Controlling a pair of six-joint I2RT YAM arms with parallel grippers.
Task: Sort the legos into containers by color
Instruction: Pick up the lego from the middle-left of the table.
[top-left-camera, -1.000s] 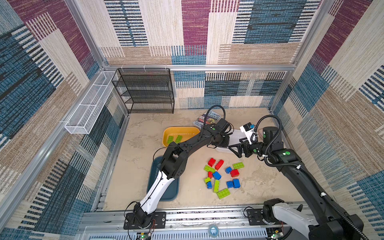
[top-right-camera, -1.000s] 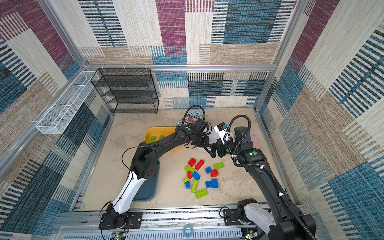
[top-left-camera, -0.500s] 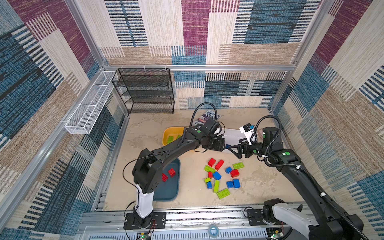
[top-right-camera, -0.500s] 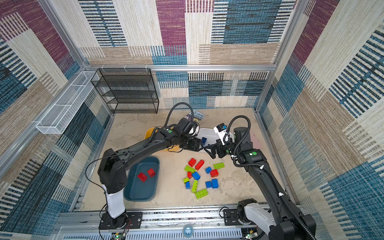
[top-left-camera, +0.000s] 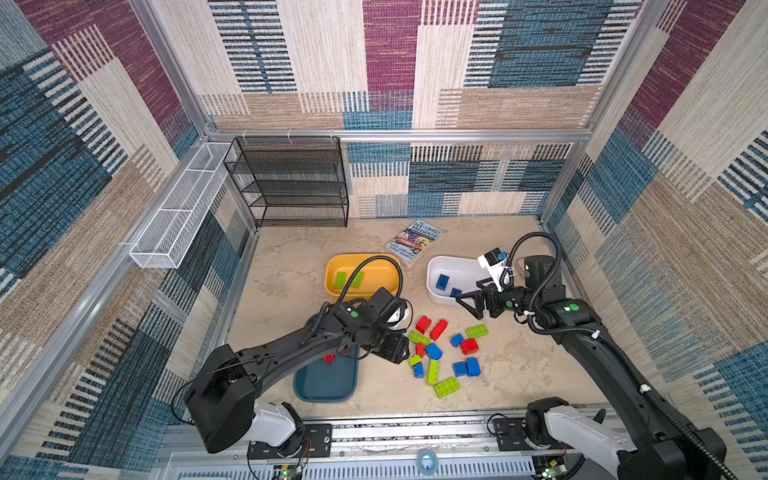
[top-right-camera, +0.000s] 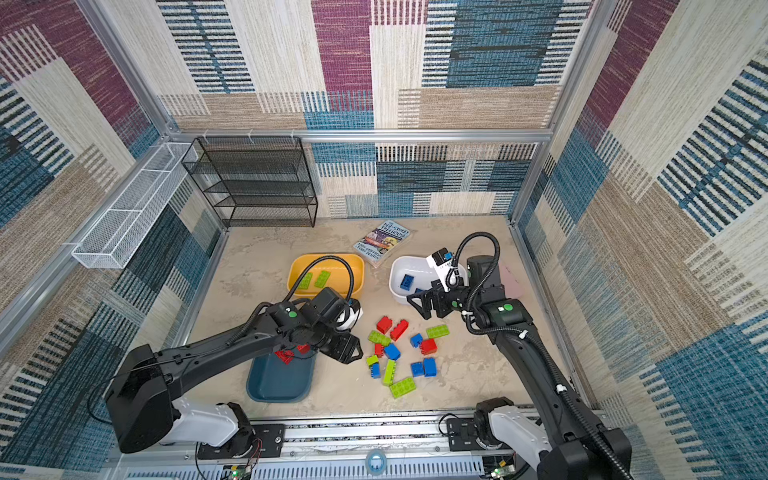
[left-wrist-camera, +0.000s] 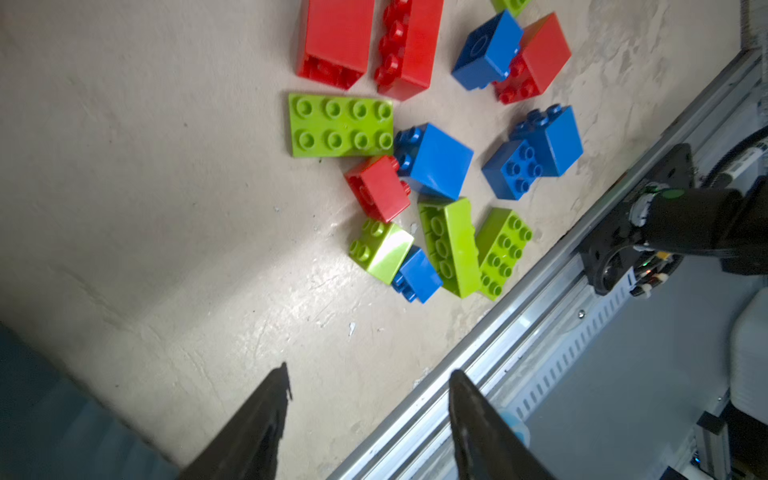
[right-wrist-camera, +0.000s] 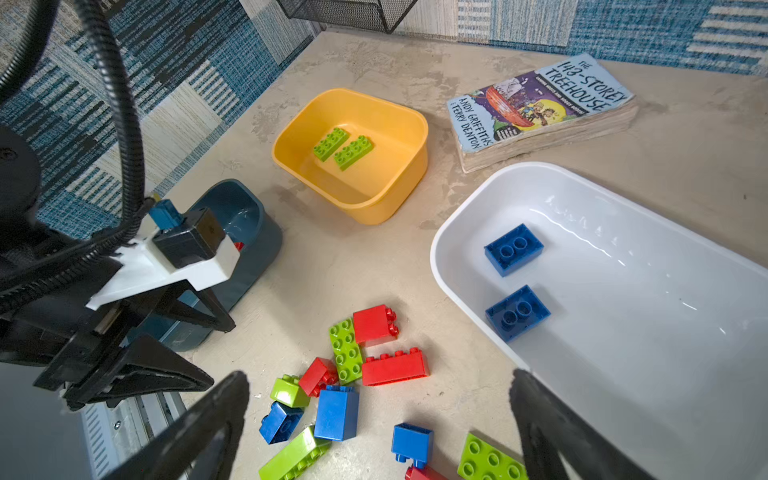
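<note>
Swinging back from its reach toward the white container (top-left-camera: 457, 266) a second ago, the left end effector (left-wrist-camera: 369, 370) now hangs just beside the dark teal container (top-left-camera: 324, 382), fingers apart and empty. The right end effector (right-wrist-camera: 380, 376) has stayed spread wide by the white container's near rim. A marbled beige table (top-left-camera: 291, 270) sits within patchwork woven walls (top-left-camera: 457, 104), with a white mesh basket (top-left-camera: 174, 224), black wire shelf (top-left-camera: 291, 183) and paperback (top-left-camera: 413, 243) at the back. Two red legos lie in the teal container and two green in the yellow container (top-left-camera: 374, 274). Fourteen loose legos (top-left-camera: 433, 351) lie on the table: four red, five blue, five green. Two blue lie in the white.
</note>
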